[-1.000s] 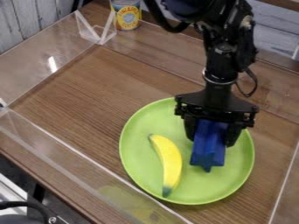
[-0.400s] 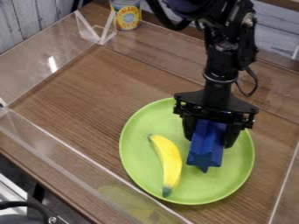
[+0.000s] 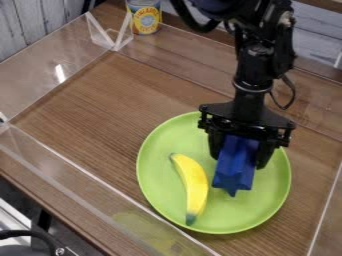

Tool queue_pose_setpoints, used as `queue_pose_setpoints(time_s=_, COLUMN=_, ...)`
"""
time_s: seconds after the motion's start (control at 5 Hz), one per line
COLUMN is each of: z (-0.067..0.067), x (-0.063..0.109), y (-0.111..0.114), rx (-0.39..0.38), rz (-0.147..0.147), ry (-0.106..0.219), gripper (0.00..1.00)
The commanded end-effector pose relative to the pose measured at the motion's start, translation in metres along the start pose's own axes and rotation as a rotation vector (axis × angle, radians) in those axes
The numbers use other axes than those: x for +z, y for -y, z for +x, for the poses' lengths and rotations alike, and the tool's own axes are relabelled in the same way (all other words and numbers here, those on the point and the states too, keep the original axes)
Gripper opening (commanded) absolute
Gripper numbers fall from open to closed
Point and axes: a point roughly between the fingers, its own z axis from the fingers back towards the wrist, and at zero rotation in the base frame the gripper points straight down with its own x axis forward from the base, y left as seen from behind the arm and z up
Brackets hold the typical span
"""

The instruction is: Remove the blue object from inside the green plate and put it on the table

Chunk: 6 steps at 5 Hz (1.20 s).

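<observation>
The blue object [image 3: 238, 166], a dark-blue ridged block, lies inside the green plate [image 3: 158, 150] on its right half, running from the plate's middle toward the near rim. My black gripper [image 3: 245, 148] points straight down over the block's far end. Its jaws stand open, one finger on each side of the block, low in the plate. Whether the fingers touch the block I cannot tell. The plate rests on the brown wood-grain table [image 3: 120, 95].
A yellow banana [image 3: 191, 184] lies in the plate's left half, close beside the block. Clear acrylic walls [image 3: 60, 150] edge the table. A yellow can [image 3: 146, 17] stands past the far wall. Bare wood stretches to the left of the plate.
</observation>
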Motion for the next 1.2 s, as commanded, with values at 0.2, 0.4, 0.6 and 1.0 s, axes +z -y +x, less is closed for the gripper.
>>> queue_pose_setpoints(time_s=0.2, z=0.0088, x=0.0245, y=0.0028, rx=-0.014, rz=-0.034, ry=0.062, gripper=0.00)
queue_pose_setpoints(time_s=0.4, z=0.0087, x=0.0265, y=0.0015, rx=-0.022, rz=-0.033, ry=0.058, gripper=0.00)
queue_pose_setpoints(time_s=0.6, z=0.0084, x=0.0284, y=-0.0002, rx=-0.028, rz=-0.031, ry=0.054, gripper=0.00)
queue_pose_setpoints(time_s=1.0, z=0.0081, x=0.0321, y=-0.0038, rx=-0.042, rz=-0.029, ry=0.047, gripper=0.00)
